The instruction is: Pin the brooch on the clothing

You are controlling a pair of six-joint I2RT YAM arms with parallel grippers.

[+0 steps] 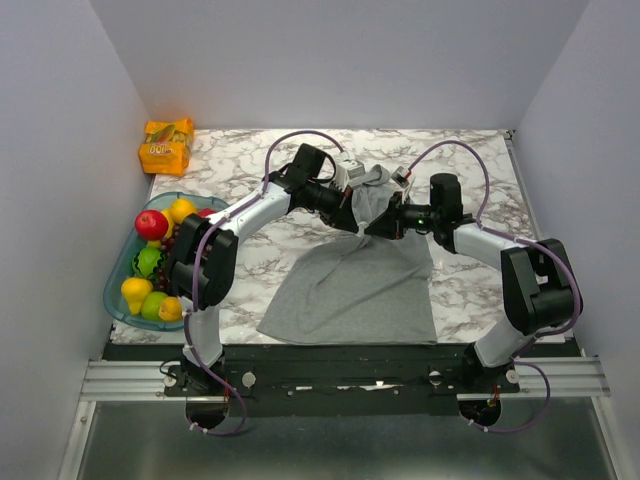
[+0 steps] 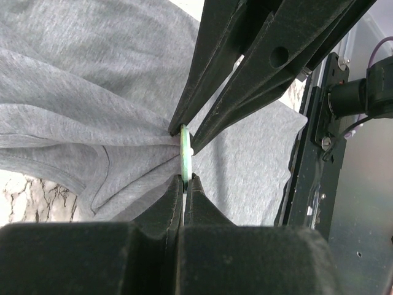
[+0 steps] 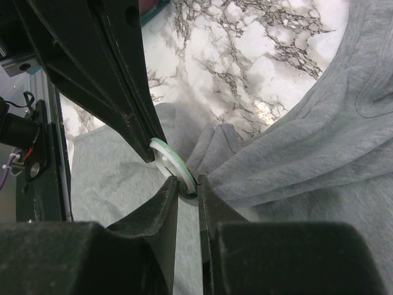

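The marble counter (image 1: 470,180) carries the grey clothing (image 1: 350,290), which is bunched up at centre frame. The 2 tools meet there. The left tool (image 2: 184,179) and right tool (image 3: 188,183) are each clamped on the brooch (image 2: 185,153), edge-on against the cloth. Press squarely and slowly, without twisting.

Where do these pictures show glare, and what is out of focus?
Top external view: glare whitens the marble table's far edge. Left wrist view: the near black fingers look soft up close, while the thin round green-edged brooch is sharp.

clothing (image 1: 350,285) mid-table | fruit tray (image 1: 110,292) left | snack pack (image 1: 166,146) behind tray
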